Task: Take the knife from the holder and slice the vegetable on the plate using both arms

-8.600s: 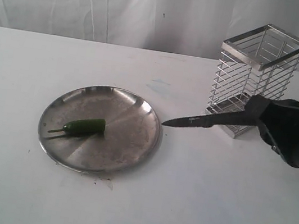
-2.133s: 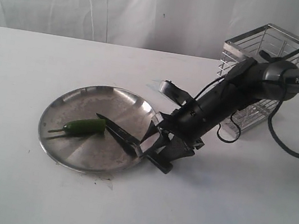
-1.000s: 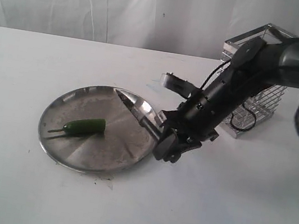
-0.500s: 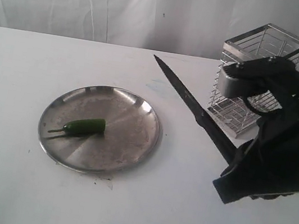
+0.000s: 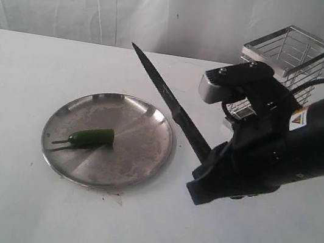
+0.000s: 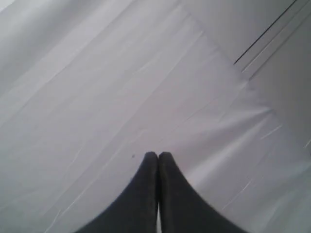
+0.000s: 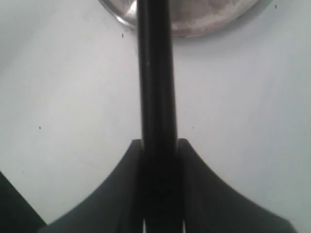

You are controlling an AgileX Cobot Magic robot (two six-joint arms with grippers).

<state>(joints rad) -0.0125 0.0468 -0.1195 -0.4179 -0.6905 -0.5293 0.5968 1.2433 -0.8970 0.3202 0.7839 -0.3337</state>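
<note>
Knife, long and all black [image 5: 166, 100], is clamped in the right hand [image 7: 158, 160], slanting up-left above the white tabletop [image 5: 8, 196]. Left hand [image 6: 158, 160] is pressed together before white cloth. Green chilli pepper [image 5: 90, 136] lies on the round steel plate [image 5: 144, 156]; silver wire holder [image 5: 293, 50] stands far right.

It looked like a lab test bench. A bare white surface [image 5: 42, 213] stood before a draped white cloth backdrop [image 5: 107, 2].
</note>
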